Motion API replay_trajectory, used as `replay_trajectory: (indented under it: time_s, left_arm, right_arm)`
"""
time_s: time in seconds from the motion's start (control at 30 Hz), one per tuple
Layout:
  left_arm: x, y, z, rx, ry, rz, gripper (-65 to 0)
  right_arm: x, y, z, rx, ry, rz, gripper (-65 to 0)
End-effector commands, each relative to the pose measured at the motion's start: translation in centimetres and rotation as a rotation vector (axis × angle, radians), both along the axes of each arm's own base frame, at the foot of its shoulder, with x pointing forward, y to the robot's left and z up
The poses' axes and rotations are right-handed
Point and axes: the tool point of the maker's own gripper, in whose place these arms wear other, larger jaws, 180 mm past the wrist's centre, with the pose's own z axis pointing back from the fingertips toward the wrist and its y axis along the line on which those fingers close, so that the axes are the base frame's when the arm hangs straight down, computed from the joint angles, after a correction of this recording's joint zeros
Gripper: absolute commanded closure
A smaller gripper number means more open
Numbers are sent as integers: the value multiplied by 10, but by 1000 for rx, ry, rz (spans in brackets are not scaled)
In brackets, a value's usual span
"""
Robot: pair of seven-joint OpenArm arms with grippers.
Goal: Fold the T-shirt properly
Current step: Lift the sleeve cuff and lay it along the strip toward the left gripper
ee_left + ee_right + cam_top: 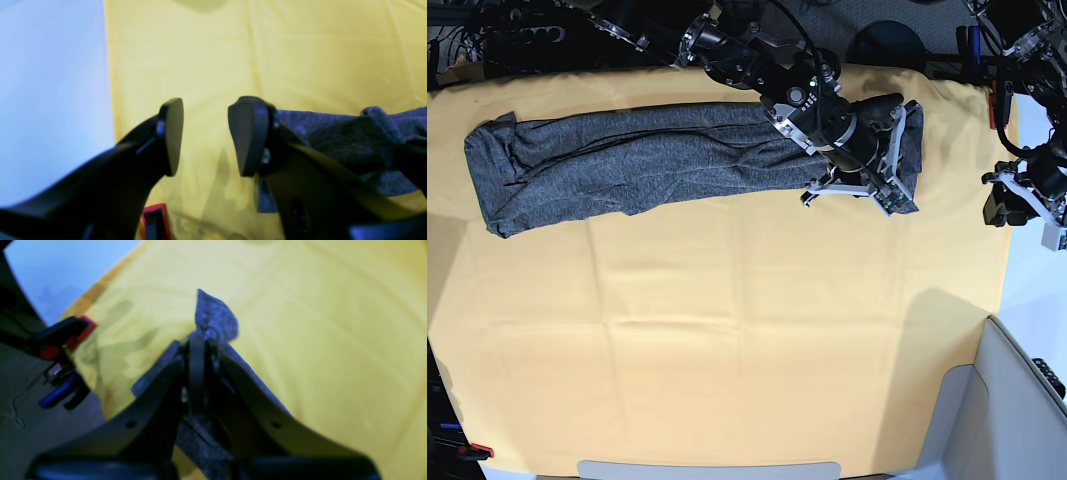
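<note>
We see the T-shirt point(647, 165) lying as a long, narrow grey band across the far part of the table point(727, 340), which is covered by a yellow cloth point(727, 300); from this we judge that the lengthwise folds, with sleeves tucked in, are already made, though the left end looks a little bunched and uneven. What we take to be left is the crosswise folding, bringing one end of the band over toward the other, perhaps more than once, and then smoothing the stack. Moving rightward along the band, the right gripper point(895, 195) sits at its right end, and in its own wrist view the jaws are closed on a pinch of the grey fabric, a small tuft poking up past the tips, so that end appears held and ready to be carried over. Farthest right, at the edge of the cloth, the left gripper point(205, 136) stands with its jaws apart and nothing between them, over bare yellow cloth just beside the shirt's edge, not touching it as far as we can tell.
</note>
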Motion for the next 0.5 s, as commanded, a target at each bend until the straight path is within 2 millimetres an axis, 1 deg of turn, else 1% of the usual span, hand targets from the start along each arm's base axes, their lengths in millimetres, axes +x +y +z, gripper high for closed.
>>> replay_trajectory:
  time_s: [0.0, 0.1, 0.17, 0.2, 0.23, 0.33, 0.4, 0.47]
  left_arm:
    - [5, 4, 14, 22, -44, -5, -240]
    - [5, 4, 14, 22, -44, -5, -240]
    - [5, 4, 14, 22, -44, -5, -240]
    - [5, 4, 14, 22, -44, -5, -240]
    - [5, 4, 14, 22, -43, -6, -240]
    - [5, 4, 14, 22, -43, -6, -240]
    - [5, 4, 14, 22, -43, -6, -240]
    - [5, 3, 14, 22, -43, -8, -240]
  right_arm:
    - [-1, 11, 19, 46, -43, 33, 0]
    - [-7, 15, 7, 11, -39, 87, 0]
    - [-10, 16, -5, -19, -28, 115, -1]
    - [-11, 16, -9, -32, -23, 124, -8]
    - [-13, 17, -14, -44, -19, 136, -31]
    - [-17, 18, -18, -56, -13, 153, -160]
    - [-26, 23, -20, -63, -17, 183, -267]
    - [-29, 25, -19, -67, -25, 199, -356]
